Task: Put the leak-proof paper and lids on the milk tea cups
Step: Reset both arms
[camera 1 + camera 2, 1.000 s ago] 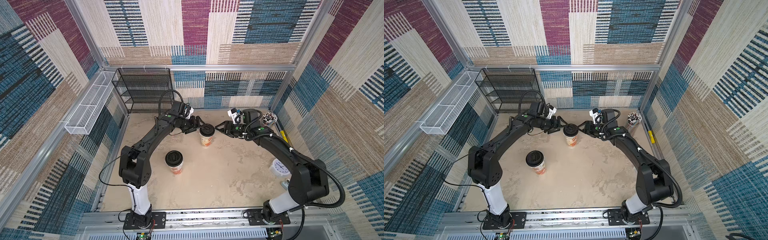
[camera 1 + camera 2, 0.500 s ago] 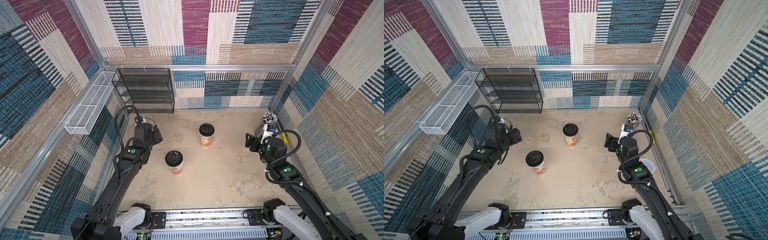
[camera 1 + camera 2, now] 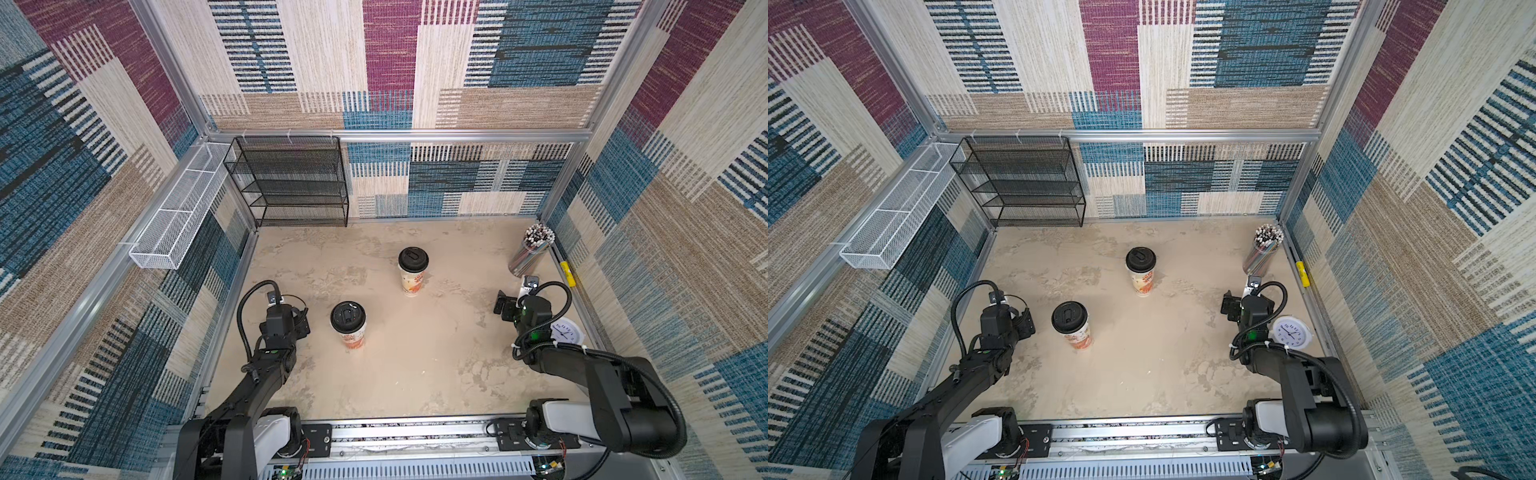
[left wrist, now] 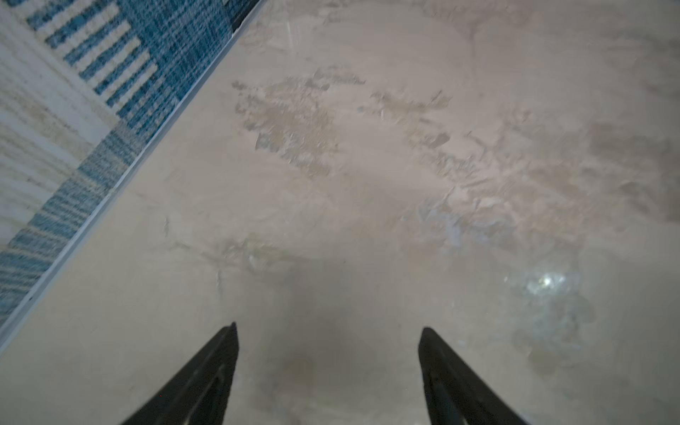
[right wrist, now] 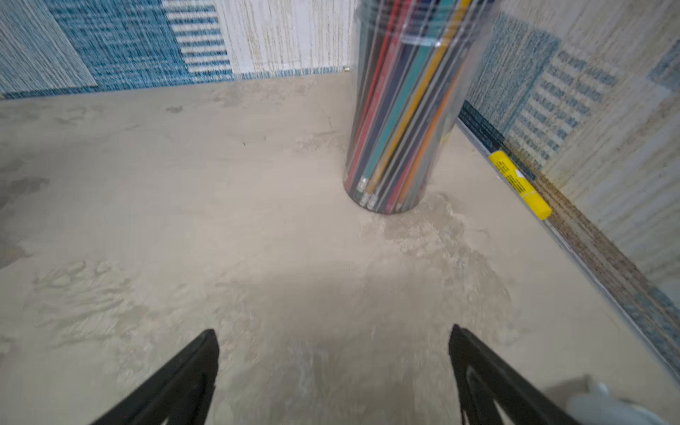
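Observation:
Two milk tea cups stand on the table, each white with orange-red print and a black domed lid over its mouth. The near cup (image 3: 348,332) (image 3: 1077,337) is beside my left gripper (image 3: 297,316) (image 3: 1026,322) (image 4: 327,327). That gripper is open over bare table, with nothing between its fingers. The far cup (image 3: 412,279) (image 3: 1142,280) stands mid-table. My right gripper (image 3: 503,305) (image 3: 1229,306) (image 5: 333,331) is open and empty, low over the table on the right side. No leak-proof paper is in view.
A clear holder of coloured pencils (image 3: 532,251) (image 3: 1264,249) (image 5: 404,128) stands in the far right corner. A yellow marker (image 3: 567,274) (image 5: 520,184) lies along the right wall. A white clock (image 3: 564,332) (image 3: 1291,334) lies by the right arm. A black mesh shelf (image 3: 291,183) stands at the back left.
Both arms have drawn back from the far cup to their own sides near the front. The right gripper has opened wide. The cups have not moved.

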You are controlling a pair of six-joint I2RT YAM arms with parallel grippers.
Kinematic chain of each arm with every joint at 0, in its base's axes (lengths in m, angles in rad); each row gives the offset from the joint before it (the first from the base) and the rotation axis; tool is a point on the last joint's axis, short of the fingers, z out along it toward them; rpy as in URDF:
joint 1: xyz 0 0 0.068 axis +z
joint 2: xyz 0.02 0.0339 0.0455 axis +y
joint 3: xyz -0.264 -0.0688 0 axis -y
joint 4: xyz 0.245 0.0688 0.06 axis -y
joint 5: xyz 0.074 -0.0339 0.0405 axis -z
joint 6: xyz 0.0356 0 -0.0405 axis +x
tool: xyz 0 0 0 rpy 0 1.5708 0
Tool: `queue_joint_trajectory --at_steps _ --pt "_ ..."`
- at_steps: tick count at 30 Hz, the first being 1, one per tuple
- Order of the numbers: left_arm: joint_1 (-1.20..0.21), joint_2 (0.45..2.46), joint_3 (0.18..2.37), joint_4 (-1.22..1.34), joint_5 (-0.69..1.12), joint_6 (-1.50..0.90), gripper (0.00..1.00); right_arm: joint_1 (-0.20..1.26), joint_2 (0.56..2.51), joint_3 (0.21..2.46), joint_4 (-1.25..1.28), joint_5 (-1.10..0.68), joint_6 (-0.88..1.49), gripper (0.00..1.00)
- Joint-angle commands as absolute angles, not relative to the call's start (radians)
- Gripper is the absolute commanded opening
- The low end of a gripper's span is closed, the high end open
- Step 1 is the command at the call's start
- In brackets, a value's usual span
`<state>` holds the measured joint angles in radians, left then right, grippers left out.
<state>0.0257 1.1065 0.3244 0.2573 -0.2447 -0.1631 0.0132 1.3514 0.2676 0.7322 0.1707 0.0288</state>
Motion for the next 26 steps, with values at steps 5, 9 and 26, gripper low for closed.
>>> queue_joint_trajectory --at_steps 5,9,26 --pt "0.028 1.277 0.327 0.71 -0.107 -0.089 0.79 -0.051 1.519 0.24 1.2 -0.109 0.0 1.0" --pt "0.034 1.399 0.343 0.805 -0.098 -0.051 0.8 -0.042 1.54 0.2 1.316 -0.079 -0.002 1.0" --pt "0.011 1.508 0.431 0.744 -0.2 -0.063 0.99 -0.04 1.532 0.227 1.252 -0.11 -0.015 1.0"
